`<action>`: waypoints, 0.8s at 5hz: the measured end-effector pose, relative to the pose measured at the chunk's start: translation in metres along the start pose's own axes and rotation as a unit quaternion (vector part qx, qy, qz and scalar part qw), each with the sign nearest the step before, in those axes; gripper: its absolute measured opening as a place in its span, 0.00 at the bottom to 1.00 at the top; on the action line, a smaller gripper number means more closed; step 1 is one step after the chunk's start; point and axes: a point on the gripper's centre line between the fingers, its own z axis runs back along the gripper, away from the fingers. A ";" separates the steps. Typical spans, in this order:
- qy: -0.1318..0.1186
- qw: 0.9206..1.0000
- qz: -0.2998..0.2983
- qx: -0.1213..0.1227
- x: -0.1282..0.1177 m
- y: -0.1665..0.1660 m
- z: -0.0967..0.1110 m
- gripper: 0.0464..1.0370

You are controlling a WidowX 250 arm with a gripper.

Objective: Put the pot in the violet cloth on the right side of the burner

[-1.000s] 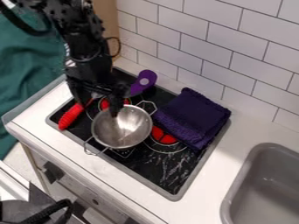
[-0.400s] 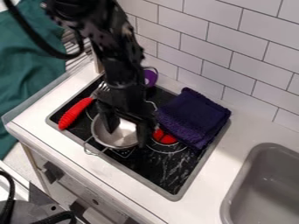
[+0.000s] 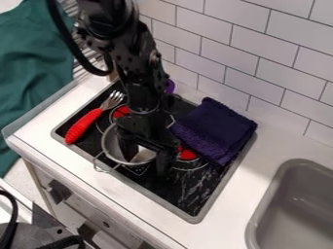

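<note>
Camera view shows us the silvery metal pot [image 3: 112, 147] standing upright on the black stove top [image 3: 177, 195], left of the folded violet cloth [image 3: 218, 127] and not in it. One of the pot's wire handles [image 3: 99, 166] points toward the stove's front edge. Above the pot we see the black two-finger gripper [image 3: 147, 163], open, with one finger inside the pot and the other outside its right wall. The red right burner [image 3: 188, 154] shows between gripper and cloth, and we find the red left burner [image 3: 120, 112] behind the pot. Farther left lies a metal fork with a red handle [image 3: 83, 126]; behind the arm we see part of a purple object [image 3: 170, 86]. Right of the stove, we see a grey sink [image 3: 296, 206] set into the white counter [image 3: 228, 214].
</note>
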 end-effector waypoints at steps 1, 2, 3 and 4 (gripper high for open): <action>0.004 1.000 0.000 -0.002 0.008 0.003 -0.007 0.90; -0.006 1.000 0.009 -0.006 0.015 0.009 -0.010 0.69; -0.008 1.000 0.010 -0.006 0.014 0.013 -0.011 0.56; -0.010 1.000 0.008 -0.004 0.013 0.014 -0.010 0.55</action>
